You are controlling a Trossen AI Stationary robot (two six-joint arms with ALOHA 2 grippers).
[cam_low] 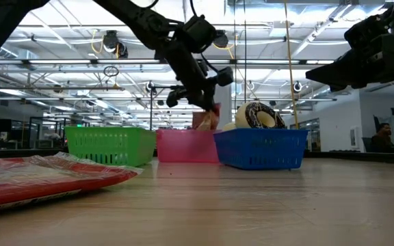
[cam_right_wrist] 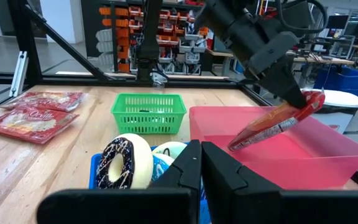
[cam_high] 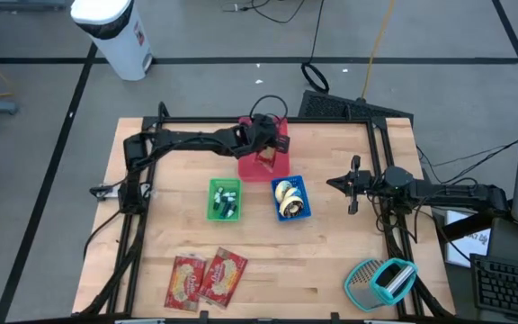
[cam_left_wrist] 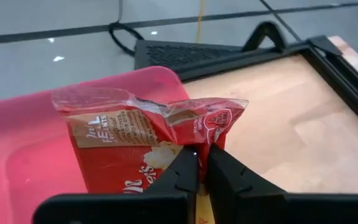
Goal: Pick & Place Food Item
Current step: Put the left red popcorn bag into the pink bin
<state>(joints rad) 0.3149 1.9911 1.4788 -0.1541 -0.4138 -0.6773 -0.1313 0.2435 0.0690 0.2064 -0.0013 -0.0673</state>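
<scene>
Left claw is pinched tight on a red snack bag, hanging it just over the pink basket at twelve o'clock on the table. The right wrist view shows the bag tilted, its lower end dipping inside the basket walls, its upper end caught in the claw. That bag looks light and crinkly, a soft foil pouch with air in it, so it sags and swings from wherever it is held. The grip sits on the crimped seam, the one flat, firm strip; squeezing the puffy middle would probably crush what is inside or let the slick film slide. Right claw waits at three o'clock, fingers pressed together on nothing. The green basket and the blue basket with its doughnuts sit at the centre, two more red packets at seven o'clock.
</scene>
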